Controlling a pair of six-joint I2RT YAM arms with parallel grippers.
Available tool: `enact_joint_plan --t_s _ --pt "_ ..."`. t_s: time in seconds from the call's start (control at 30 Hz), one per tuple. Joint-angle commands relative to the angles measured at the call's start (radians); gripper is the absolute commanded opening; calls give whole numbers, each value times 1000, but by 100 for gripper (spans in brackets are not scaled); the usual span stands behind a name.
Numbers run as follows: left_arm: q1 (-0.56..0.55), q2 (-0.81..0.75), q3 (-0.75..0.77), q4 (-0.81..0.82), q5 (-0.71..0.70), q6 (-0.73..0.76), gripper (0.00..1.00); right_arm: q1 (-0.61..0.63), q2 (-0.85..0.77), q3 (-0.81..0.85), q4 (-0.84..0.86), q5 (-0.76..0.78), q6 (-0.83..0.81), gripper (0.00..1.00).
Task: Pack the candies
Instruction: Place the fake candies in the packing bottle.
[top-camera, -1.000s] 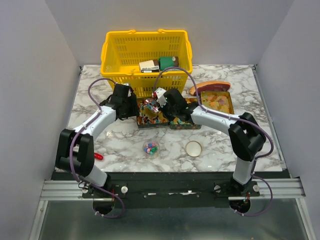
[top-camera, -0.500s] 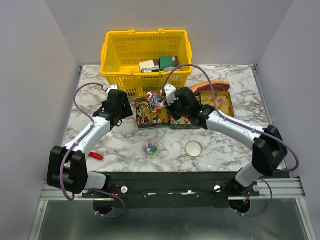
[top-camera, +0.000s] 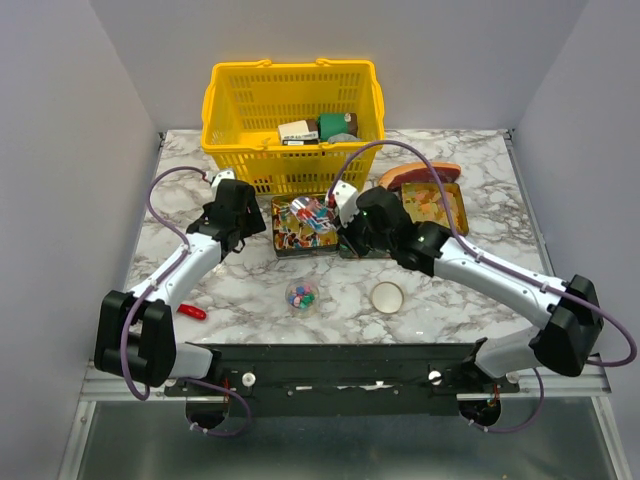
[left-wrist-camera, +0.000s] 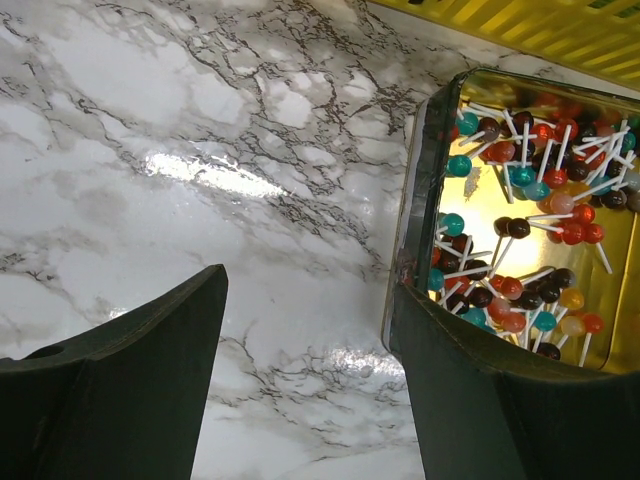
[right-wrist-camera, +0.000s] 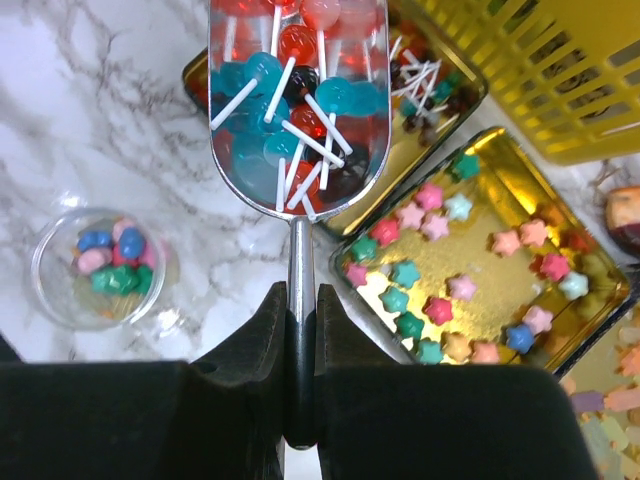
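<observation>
My right gripper (right-wrist-camera: 301, 300) is shut on the handle of a metal scoop (right-wrist-camera: 298, 90) loaded with red and blue lollipops. It hangs over the edge of the lollipop tin (top-camera: 283, 238), and the scoop (top-camera: 316, 208) also shows from above. A second tin (right-wrist-camera: 575, 320) beside it holds star-shaped candies (right-wrist-camera: 440, 290). A small clear cup (right-wrist-camera: 108, 265) of chunky pink, green and blue candies stands on the marble; from above the cup (top-camera: 302, 295) is nearer the front. My left gripper (left-wrist-camera: 310, 330) stands open over bare marble, its right finger (left-wrist-camera: 480, 400) above and just left of the lollipop tin.
A yellow basket (top-camera: 240, 120) with boxes stands at the back. A third tin (top-camera: 459, 205) of yellow-orange gummies and a red-brown meat slab (top-camera: 420, 172) lie at the back right. A round white lid (top-camera: 387, 296) and a small red object (top-camera: 192, 311) lie near the front.
My left gripper opened wider and drew back left from the lollipop tin. The right arm's elbow swung out to the right while the loaded scoop stayed over the tins.
</observation>
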Motion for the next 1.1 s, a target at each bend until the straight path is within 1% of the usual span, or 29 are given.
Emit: enact_joint_plan --t_s 0.0,0.13,0.17,0.27,0.37,0.47,0.6,0.67,0.87,1.07 --pt "-2 9 4 7 -11 -13 79 59 -65 15 -178 7 35 1" --pt "-2 15 7 5 0 -13 79 124 -91 10 -276 -15 98 1" --pt "-2 18 10 4 1 -13 79 136 -89 12 -322 -41 120 1" --pt "-1 27 11 7 15 -15 79 193 -83 4 -391 -81 199 1" --pt "-1 38 18 5 29 -18 79 234 -89 -17 -427 -97 243 1" --pt "-1 38 18 5 38 -18 79 248 -94 -39 -462 -105 260 1" --pt "-1 38 19 5 44 -16 79 259 -82 -28 -520 -114 253 1" --pt "-1 38 22 5 47 -15 79 259 -62 -11 -574 -100 251 1" --pt "-1 35 38 -24 36 -10 79 259 -22 53 -666 -77 239 1" --pt "1 13 41 -23 35 -3 79 259 18 102 -715 -66 243 1"
